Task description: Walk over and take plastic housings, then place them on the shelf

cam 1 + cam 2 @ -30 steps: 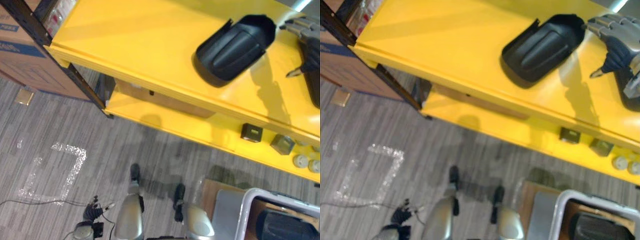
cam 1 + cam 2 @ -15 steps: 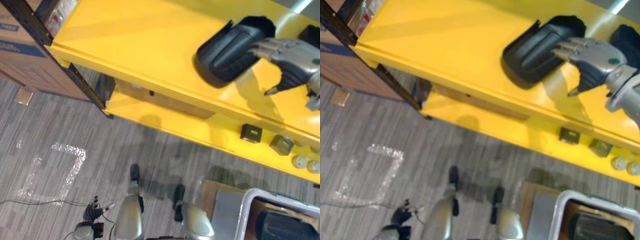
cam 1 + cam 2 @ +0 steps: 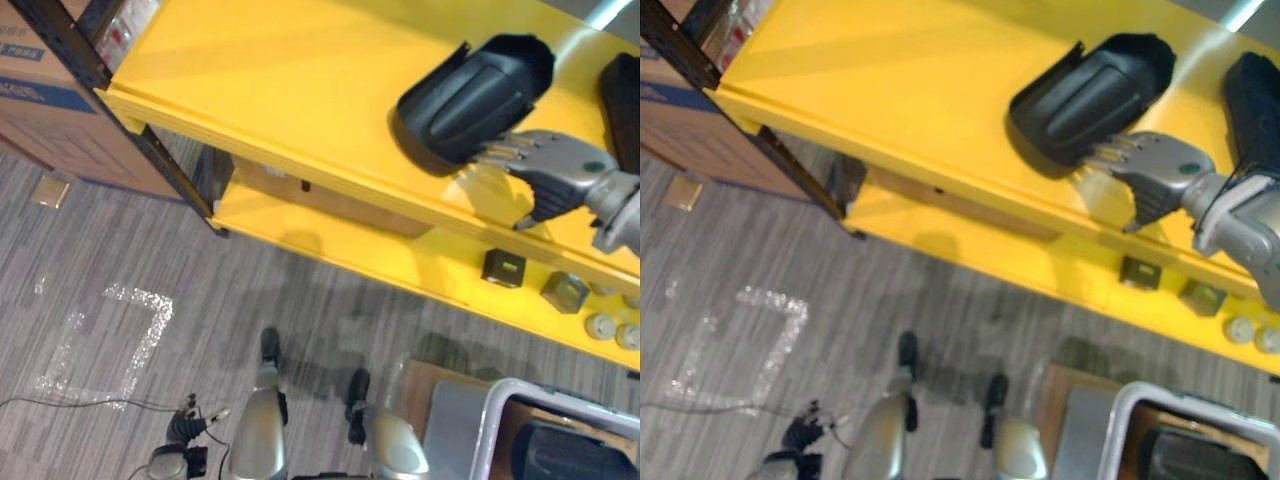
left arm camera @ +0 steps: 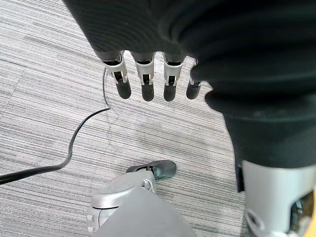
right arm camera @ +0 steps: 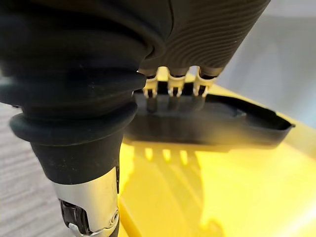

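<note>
A black plastic housing (image 3: 470, 95) lies hollow side up on the top board of the yellow shelf (image 3: 280, 90). My right hand (image 3: 555, 175) hovers over the board just in front of the housing. It is open, with straight fingers (image 5: 170, 89) pointing at the housing's near edge (image 5: 222, 126); I cannot tell if they touch. A second black housing (image 3: 1255, 110) rests on the board at the far right. My left hand (image 4: 144, 81) hangs open above the carpet, holding nothing.
The lower shelf board carries small dark boxes (image 3: 503, 265) and round parts (image 3: 600, 322). A white-rimmed bin (image 3: 495, 405) at the bottom right holds another black housing (image 3: 570, 455). A cardboard box (image 3: 50, 110) stands beside the shelf's black post (image 3: 150, 150) on the left.
My right hand moved from the far right toward the housing, then on toward the shelf's front edge. The housing stays where it lay.
</note>
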